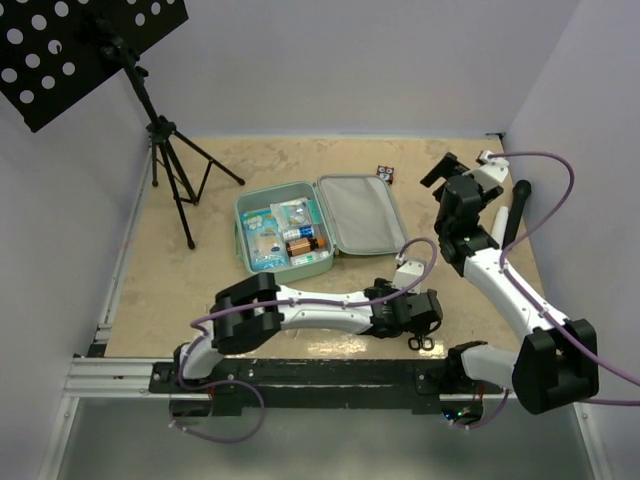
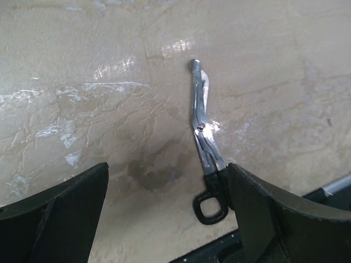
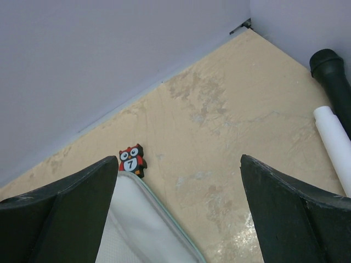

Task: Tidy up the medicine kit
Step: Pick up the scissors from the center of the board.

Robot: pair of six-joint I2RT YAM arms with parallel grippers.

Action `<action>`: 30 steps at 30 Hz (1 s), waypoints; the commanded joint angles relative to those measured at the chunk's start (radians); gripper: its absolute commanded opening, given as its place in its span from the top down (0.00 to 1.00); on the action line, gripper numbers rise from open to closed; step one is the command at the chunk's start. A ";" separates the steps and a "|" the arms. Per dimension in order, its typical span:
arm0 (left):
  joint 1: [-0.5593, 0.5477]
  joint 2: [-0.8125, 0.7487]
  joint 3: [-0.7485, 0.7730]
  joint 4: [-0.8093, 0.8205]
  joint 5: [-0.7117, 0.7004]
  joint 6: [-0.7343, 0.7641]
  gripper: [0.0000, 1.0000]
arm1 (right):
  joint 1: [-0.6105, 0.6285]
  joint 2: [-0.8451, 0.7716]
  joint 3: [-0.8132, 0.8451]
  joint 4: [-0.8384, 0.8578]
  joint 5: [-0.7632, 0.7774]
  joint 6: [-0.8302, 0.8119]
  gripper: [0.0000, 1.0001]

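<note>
The mint-green hinged zip medicine kit [image 1: 358, 215] lies open mid-table, partly packed. Black-handled steel scissors [image 2: 204, 137] lie outside it at 5 o'clock, under the left gripper [image 2: 167, 175], which is spread wide and empty. The right gripper [image 3: 178, 164] is likewise wide and empty.

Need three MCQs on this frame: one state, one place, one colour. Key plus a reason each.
1. The medicine kit is: A) zipped shut B) open flat C) upside down
2. The scissors are: A) inside the kit B) on the table at the left gripper C) in the right gripper
3. Scissors' handle colour: A) black B) red C) mint green

Key: 1 B, the grey lining faces up. 2 B, the left wrist view shows them on bare table between the open fingers. 3 A, the handle loop is black.
</note>
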 commanded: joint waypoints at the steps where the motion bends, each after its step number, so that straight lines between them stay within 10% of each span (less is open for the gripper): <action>1: -0.003 0.092 0.146 -0.166 -0.079 -0.072 0.06 | -0.002 -0.037 -0.010 -0.018 0.070 0.062 0.02; 30: -0.032 0.347 0.483 -0.390 -0.193 -0.098 0.07 | -0.002 -0.074 -0.033 -0.020 0.083 0.086 0.02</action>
